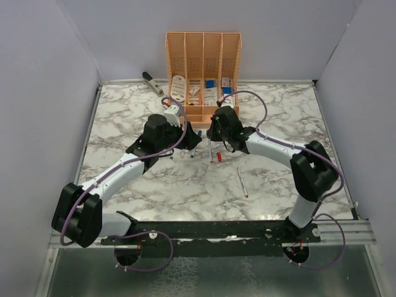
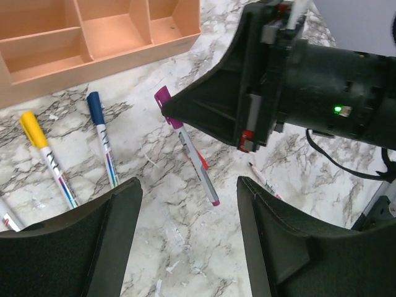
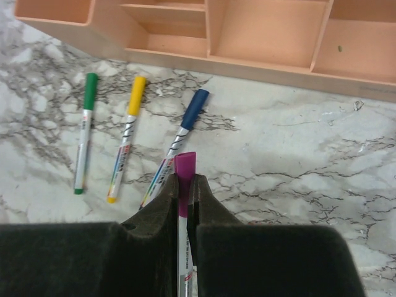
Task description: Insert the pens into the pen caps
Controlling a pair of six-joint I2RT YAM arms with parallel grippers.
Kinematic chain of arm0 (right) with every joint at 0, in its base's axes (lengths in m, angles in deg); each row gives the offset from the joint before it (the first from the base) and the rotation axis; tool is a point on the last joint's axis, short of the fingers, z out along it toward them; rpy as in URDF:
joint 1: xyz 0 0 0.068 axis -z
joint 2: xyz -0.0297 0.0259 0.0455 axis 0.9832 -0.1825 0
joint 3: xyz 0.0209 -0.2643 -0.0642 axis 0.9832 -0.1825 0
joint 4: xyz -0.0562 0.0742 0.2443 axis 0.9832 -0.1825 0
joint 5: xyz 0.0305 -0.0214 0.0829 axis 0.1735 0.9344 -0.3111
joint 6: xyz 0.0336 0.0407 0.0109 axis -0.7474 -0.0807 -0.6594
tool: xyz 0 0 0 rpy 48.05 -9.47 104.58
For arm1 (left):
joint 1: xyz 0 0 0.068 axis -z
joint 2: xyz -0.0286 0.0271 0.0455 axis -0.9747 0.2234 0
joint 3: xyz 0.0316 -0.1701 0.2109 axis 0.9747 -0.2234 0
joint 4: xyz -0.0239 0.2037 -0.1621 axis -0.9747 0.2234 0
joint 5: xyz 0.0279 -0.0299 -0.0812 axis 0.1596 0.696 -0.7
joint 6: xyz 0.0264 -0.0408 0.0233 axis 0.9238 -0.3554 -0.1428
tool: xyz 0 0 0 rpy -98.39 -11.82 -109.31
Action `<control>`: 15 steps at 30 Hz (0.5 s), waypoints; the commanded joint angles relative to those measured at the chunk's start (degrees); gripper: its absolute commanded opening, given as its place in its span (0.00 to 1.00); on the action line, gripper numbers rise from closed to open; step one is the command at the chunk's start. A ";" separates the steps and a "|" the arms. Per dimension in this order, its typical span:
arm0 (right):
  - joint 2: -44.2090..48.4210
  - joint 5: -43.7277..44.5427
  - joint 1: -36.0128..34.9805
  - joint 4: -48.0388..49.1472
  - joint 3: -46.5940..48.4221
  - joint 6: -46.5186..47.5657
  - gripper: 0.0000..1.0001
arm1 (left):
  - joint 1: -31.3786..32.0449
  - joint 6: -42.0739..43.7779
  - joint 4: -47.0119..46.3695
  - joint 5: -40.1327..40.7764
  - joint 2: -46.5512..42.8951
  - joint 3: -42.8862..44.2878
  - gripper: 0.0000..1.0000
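R hand (image 3: 184, 185) pinching purple-capped pen (image 3: 185, 166), barrel print illegible

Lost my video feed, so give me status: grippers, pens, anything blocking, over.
Right gripper shut on purple-capped pen. Left gripper open, empty. Green pen, yellow pen, blue pen lie capped. Nothing blocking.

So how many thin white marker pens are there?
5. Green-capped pen, yellow-capped pen and blue-capped pen lie side by side before the peach organiser; the purple-capped pen sits in the right gripper; a fifth pen lies alone on the marble table. None seems hidden.
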 commanded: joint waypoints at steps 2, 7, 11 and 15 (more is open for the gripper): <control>-8.23 5.55 -0.32 -8.16 8.13 -2.92 0.01 | -0.08 1.66 2.58 4.94 -3.36 -0.67 0.65; -13.96 7.06 -0.31 -11.08 13.56 -3.85 0.01 | -0.13 2.10 3.43 5.33 -4.51 -1.27 0.65; -17.01 8.95 -0.30 -13.23 16.98 -4.95 0.01 | -0.13 2.17 3.65 5.02 -4.76 -1.41 0.65; -18.75 9.81 -0.21 -14.81 18.87 -5.56 0.01 | -0.20 2.33 3.80 4.83 -4.97 -1.23 0.65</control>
